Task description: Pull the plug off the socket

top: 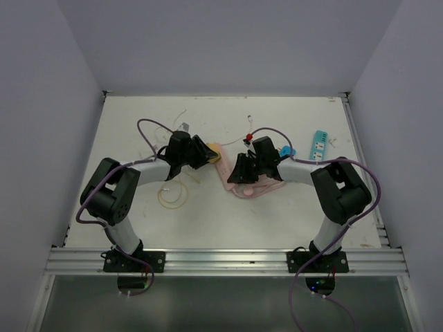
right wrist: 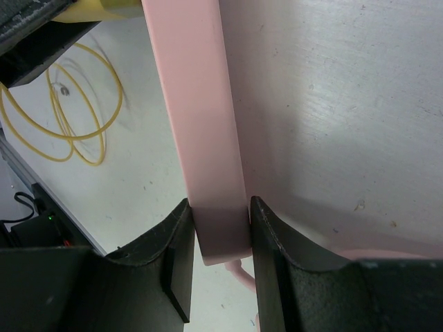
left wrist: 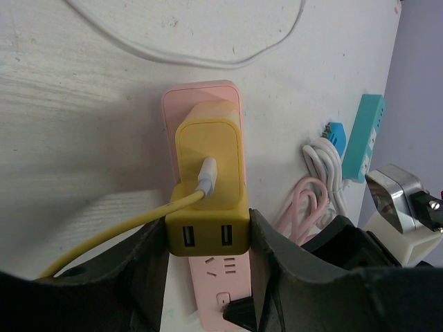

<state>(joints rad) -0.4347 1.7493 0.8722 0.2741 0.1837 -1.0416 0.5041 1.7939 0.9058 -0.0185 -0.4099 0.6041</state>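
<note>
Held at both ends

The left wrist view alone showed the left gripper [left wrist: 208,242] pinching the yellow USB charger plug [left wrist: 208,159], seated in the pink power strip [left wrist: 208,93]. The right wrist view showed the right gripper [right wrist: 221,235] pinching the strip's end

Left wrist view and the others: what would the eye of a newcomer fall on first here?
The yellow charger stands out most: it sits plugged into the pink power strip near the middle of the table, clamped in the left gripper. The right gripper pinches the strip's other end, so both grippers meet on one object. A teal power strip lies apart near the right edge.
</note>
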